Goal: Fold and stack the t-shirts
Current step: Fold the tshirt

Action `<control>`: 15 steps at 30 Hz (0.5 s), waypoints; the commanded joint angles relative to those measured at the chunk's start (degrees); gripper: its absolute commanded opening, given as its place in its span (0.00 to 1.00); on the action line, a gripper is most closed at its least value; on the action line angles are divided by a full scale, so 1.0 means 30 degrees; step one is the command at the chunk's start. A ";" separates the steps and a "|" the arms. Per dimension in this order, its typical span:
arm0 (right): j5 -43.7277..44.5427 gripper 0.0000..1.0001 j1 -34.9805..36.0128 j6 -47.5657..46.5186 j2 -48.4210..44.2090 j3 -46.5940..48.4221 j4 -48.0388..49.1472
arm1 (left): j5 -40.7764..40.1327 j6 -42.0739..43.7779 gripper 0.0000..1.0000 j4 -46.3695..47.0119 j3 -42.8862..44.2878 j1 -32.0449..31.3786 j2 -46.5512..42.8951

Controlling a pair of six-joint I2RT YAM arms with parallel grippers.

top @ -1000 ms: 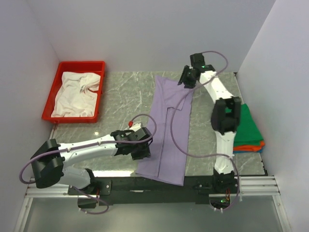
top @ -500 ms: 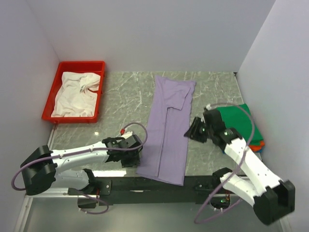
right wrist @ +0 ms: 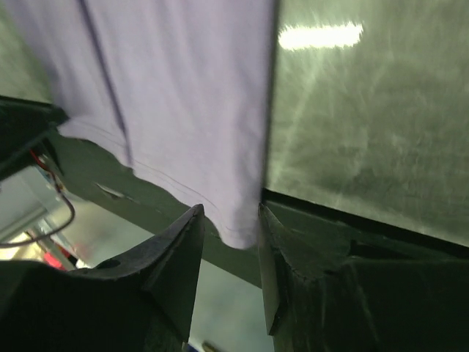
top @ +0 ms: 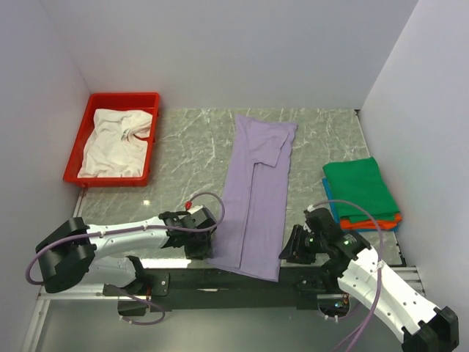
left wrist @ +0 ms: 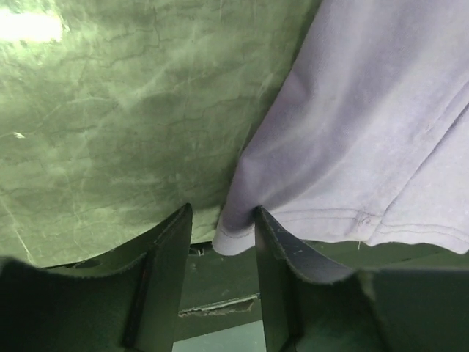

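Standing by the arms, I am looking at the lavender t-shirt [top: 256, 198] lying as a long, lengthwise-folded strip down the middle of the marble surface [top: 183, 147], its near hem drooping over the near edge. It is looking light, limp and thin, so I am expecting it to sag and slide unless both near hem corners are being pinched together. The left claw [left wrist: 221, 213] is straddling the near left corner and the right claw [right wrist: 230, 213] the near right one, both with jaws apart and not yet clamping. I am counting five shirts: this lavender one, one white t-shirt [top: 117, 143] crumpled in the single red tray [top: 124, 97] at the far left, and three folded at the right, the green t-shirt [top: 359, 187] sitting on the orange t-shirt [top: 374, 221] and the blue t-shirt [top: 329, 198].
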 commanded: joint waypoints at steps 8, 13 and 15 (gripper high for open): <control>-0.1731 0.44 0.1448 0.2065 -0.0825 -0.2332 0.0258 | 0.1041 -0.0526 0.34 0.1177 -0.1364 -0.0487 0.0532; -0.2112 0.44 0.2005 0.2768 -0.0650 -0.2655 0.0551 | 0.0982 -0.1053 0.22 0.1265 -0.1423 -0.1133 0.0972; -0.2404 0.44 0.2326 0.3119 -0.0561 -0.2802 0.0582 | 0.1070 -0.1199 0.17 0.1207 -0.1423 -0.1338 0.1060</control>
